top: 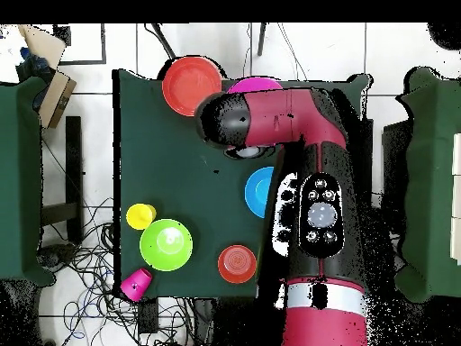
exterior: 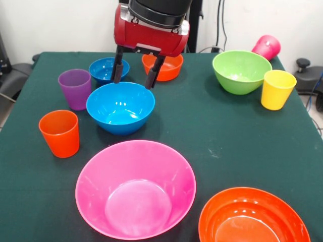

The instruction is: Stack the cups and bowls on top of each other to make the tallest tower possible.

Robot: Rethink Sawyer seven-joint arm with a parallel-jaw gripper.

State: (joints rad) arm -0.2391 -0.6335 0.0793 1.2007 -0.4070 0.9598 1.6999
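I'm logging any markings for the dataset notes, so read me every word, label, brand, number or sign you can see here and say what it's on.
No readable text in either view.
The cups and bowls, such as the very large pink bowl and the yellow cup, are plain, with no print.
Round buttons on the arm's panel in the overhead view: any symbols are too small to read.
The red hand housing shows no legible lettering.

Two cameras, one low and close, one high and far.

The front view sits across the surface [exterior: 212, 136], facing the robot, near enough that the closest bowls are cut off. The overhead view looks straight down from well above, robot base at bottom, taking in the whole surface [top: 167, 171] and floor [top: 90, 297]. Both share the tabletop.
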